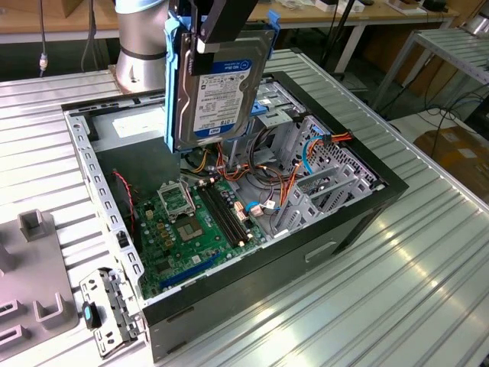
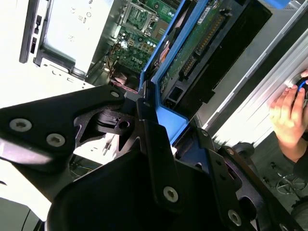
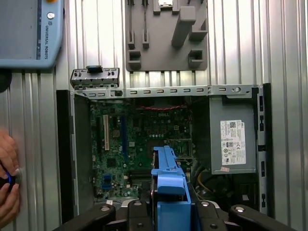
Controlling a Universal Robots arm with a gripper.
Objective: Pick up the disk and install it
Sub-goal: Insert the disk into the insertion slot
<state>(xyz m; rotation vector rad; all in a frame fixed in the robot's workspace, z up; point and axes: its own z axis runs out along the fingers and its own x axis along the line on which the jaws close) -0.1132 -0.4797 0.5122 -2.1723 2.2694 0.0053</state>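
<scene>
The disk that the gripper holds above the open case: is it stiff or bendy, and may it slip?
Probably rigid: the disk hangs upright from the gripper without sagging. Its metal body suggests it is heavy for its size. The grip seems to sit on its smooth blue rails, so it might slip.

Silver-grey cylindrical arm [image 1: 141, 46]; black angular gripper [image 2: 168, 120], round silver screw heads [image 2: 169, 194]

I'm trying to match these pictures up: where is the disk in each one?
Exterior view: disk upright, hanging over the motherboard.
Second wrist view: disk, circuit side showing, motherboard beyond.
First wrist view: disk, blue edge showing, over the motherboard.
Shared landmark: the green motherboard.
</scene>
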